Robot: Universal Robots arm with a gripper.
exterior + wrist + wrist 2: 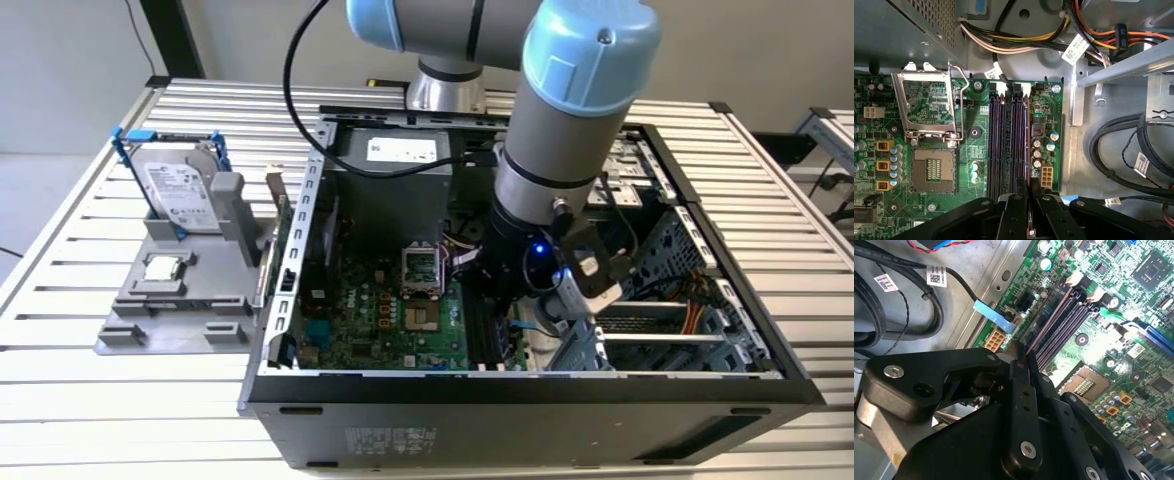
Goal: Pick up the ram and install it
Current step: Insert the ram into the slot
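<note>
- Exterior view: my arm (561,150) reaches down into the open computer case (534,400), which lies on its side on the slatted metal worktop (80,400). My claw (514,290) sits low over the green motherboard (387,330), at the memory slots toward the exterior view's right of the CPU socket (422,268).
- On the exterior view's left, well apart from the case, a grey fixture (174,310) carries the upright silver hard drive (180,195) and, in front of it, the small square processor chip (163,268).
- Second wrist view: my claw (1024,362) is nearly closed, the two black fingers (1021,390) pressed narrow on the thin edge of the ram (1030,371). The stick stands on edge, in line with the dark memory slots (1064,325) and just above the outermost one; whether it is seated I cannot tell.
- First wrist view: the fingers (1016,215) meet at the near end of the memory slots (1009,145); the ram (1029,220) shows as a thin strip between them.
- Open socket frame (929,105) and bare CPU socket (933,170) lie beside the slots; bundled cables (1019,42) run past the board's edge.
</note>
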